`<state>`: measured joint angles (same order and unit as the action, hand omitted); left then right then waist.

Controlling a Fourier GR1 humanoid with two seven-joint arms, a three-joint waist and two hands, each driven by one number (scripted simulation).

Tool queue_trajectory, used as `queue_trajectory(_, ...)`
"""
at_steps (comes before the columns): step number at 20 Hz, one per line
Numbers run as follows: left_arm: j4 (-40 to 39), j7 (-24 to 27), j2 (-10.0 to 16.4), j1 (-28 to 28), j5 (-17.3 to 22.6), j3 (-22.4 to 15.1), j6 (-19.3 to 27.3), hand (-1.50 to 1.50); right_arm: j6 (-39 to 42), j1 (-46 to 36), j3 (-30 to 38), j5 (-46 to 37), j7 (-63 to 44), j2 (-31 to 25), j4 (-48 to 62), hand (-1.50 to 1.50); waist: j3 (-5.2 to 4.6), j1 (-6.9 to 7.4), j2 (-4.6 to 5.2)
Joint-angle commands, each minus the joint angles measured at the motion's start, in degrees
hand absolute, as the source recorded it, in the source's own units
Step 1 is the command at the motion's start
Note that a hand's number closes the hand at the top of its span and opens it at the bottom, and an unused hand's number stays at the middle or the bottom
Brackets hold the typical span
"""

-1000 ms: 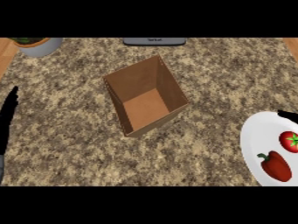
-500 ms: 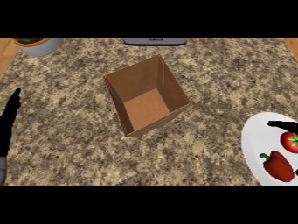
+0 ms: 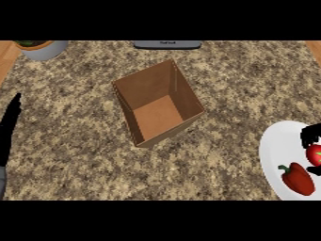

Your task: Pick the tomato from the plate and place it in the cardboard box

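Note:
A red tomato [image 3: 318,154] with a green stalk lies on the white plate [image 3: 275,147] at the right edge. My right hand [image 3: 317,132] comes in from the right and curls round the tomato, with fingers above it and the thumb below. The tomato still rests on the plate. The open cardboard box [image 3: 160,106] stands tilted at the middle of the counter, apart from the plate. My left hand [image 3: 0,139] stays open at the left edge, fingers pointing up.
A red pepper [image 3: 298,178] lies on the plate just left of and below the tomato. A grey pot with a plant [image 3: 43,47] stands at the back left. A dark flat object [image 3: 167,44] sits at the back edge.
My right hand has moved down over the plate and closed round the tomato. The left hand and the box have not moved.

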<state>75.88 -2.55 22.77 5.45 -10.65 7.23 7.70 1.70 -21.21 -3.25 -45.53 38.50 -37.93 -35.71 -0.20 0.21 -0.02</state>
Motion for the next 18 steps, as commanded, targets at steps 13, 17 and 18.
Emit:
queue_trajectory(13, 1.2, -0.7, 0.6, -4.6, 0.3, 2.7, 0.6, 0.00, -14.9, 13.1, -1.7, -7.6, -42.5, 16.1, -34.0, 1.50, -0.35, -4.22, -1.93)
queue_trajectory(17, 0.5, -0.9, 2.8, -3.1, 1.0, 3.9, -1.0, 0.00, -18.3, 14.3, -4.3, -10.8, -47.2, 19.0, -50.1, 1.50, -0.26, -4.56, -1.77)
queue_trajectory(18, 1.9, -1.8, 1.2, -4.1, 0.5, 2.9, 0.1, 0.00, -17.0, 13.9, -5.5, -13.0, -48.8, 17.8, -54.3, 1.50, -0.23, -3.92, -1.81)
